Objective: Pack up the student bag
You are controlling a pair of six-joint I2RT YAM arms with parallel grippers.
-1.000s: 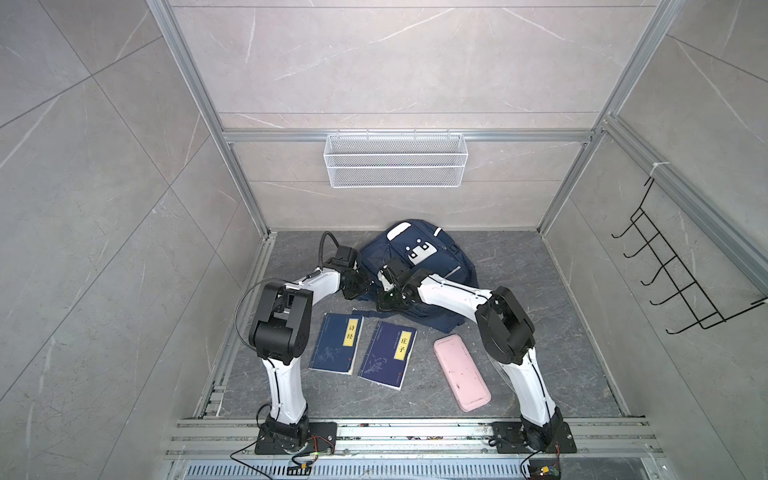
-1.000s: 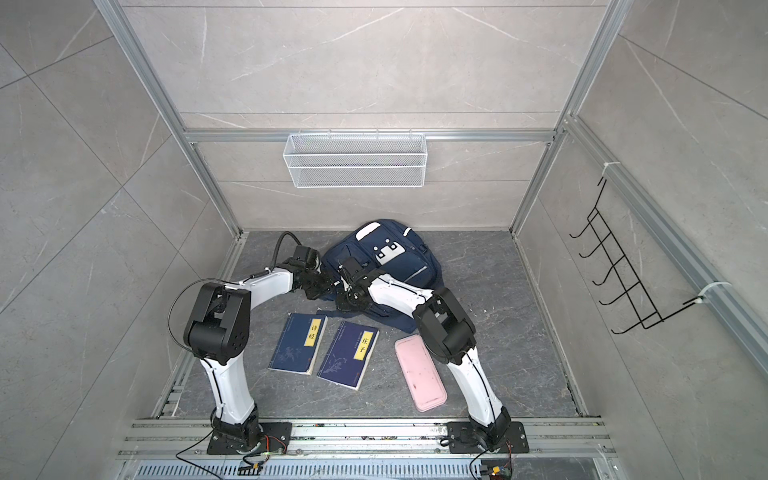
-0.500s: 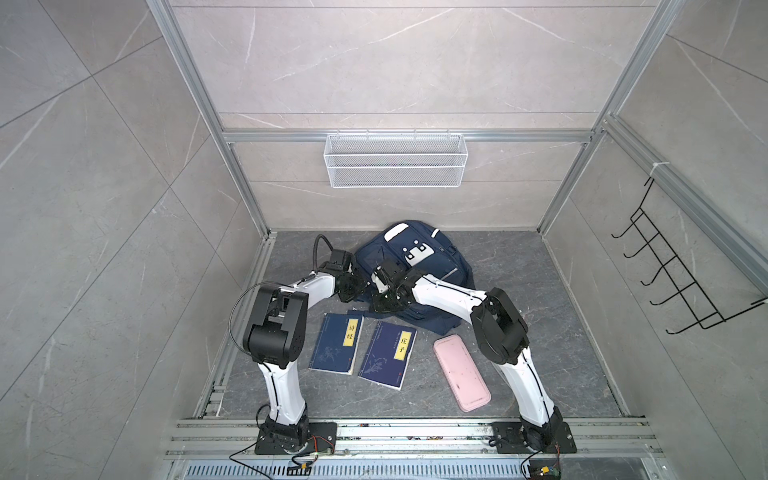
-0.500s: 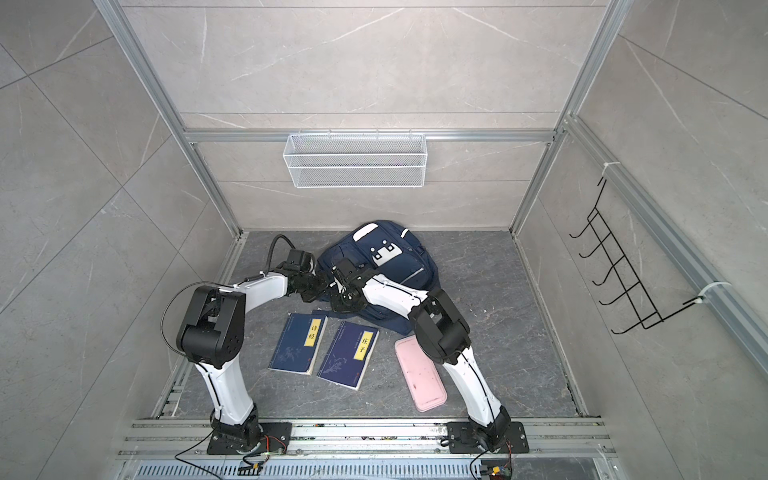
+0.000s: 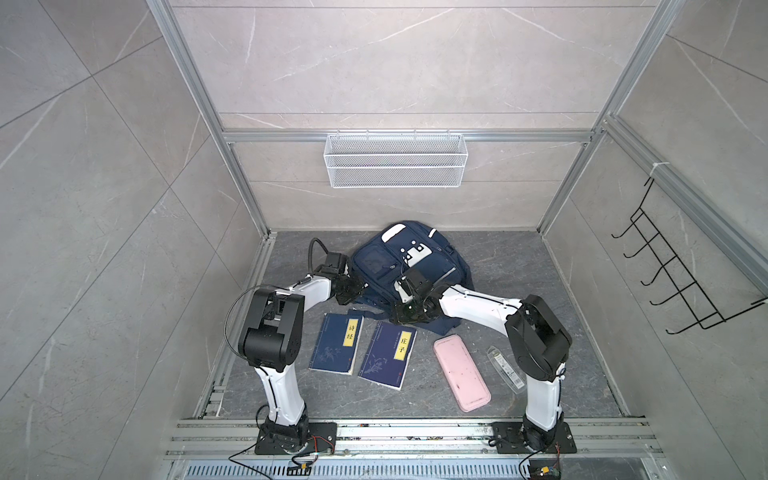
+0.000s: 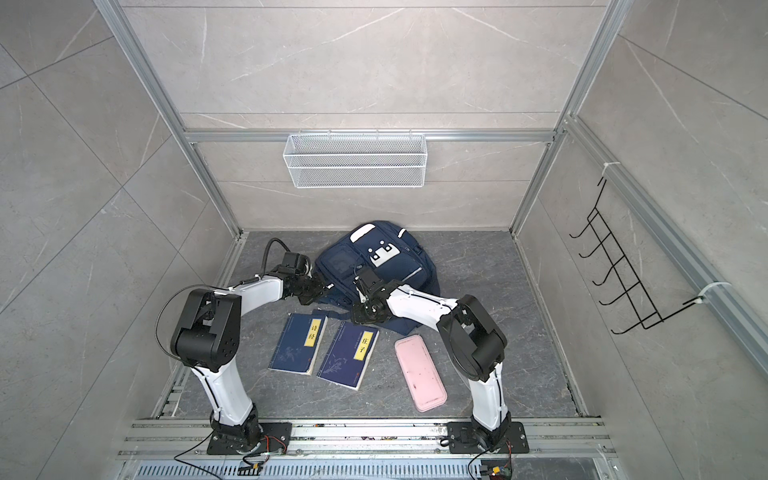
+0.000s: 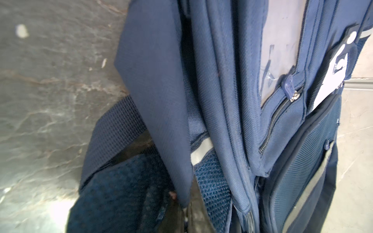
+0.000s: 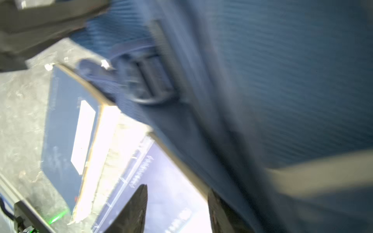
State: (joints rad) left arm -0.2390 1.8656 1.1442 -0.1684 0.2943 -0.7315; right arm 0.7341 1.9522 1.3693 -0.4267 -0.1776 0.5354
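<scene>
The bag is matt woven navy cloth with a mesh panel and a shiny silver stripe. Both books have matt paper covers; the pink case is smooth plastic, the floor veined grey stone.

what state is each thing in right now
student bag: lying front up on floor, front pocket zipped shut
left gripper: shut on student bag's fabric
right gripper: open, holding nothing
left book: closed, flat on floor
right book: closed, flat on floor
pink case: closed, lying flat
clear packet: lying flat on floor
wire basket: hung up, nothing visible inside
hook rack: nothing hanging on it
</scene>
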